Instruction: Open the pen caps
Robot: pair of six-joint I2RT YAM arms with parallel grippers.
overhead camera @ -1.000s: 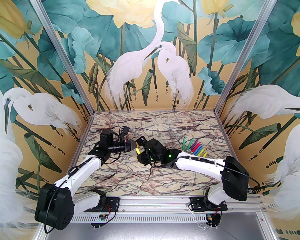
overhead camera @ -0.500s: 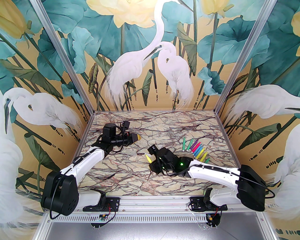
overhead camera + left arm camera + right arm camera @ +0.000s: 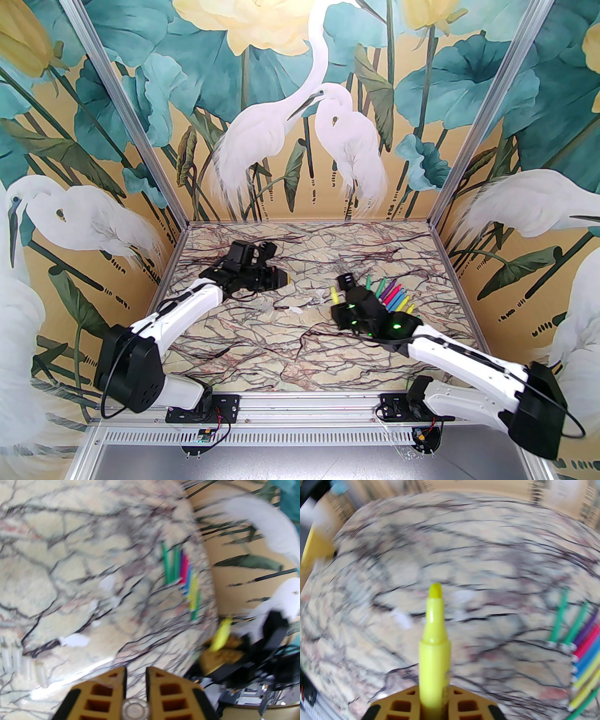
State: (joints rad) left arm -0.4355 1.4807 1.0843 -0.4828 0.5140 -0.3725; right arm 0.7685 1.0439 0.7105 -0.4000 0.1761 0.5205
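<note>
The right gripper is clamped on a yellow pen, whose bare chisel tip points up and away from the fingers. A second ago this gripper met the left one at the middle of the table over that pen. Now the two are well apart, and the right has carried the pen over to just beside the row of pens. The left gripper has moved away from the near edge and a little to the right. Its fingers stand almost together, pinching a small clear round piece that looks like the pen cap seen end-on. From above, its yellow fingertips point right, toward the middle of the table.

Between the arms, several flat white patches lie scattered on the surface, pale and hard to make out. The left wrist view, blurred, shows a few clear caps side by side at its left edge.

The table has a cream marble pattern with dark and reddish veins. An aluminium rail runs along its near edge and carries both arm bases. Three walls enclose it, painted with a mural of white egrets, teal lotus leaves and pale yellow flowers on an ochre ground.
</note>
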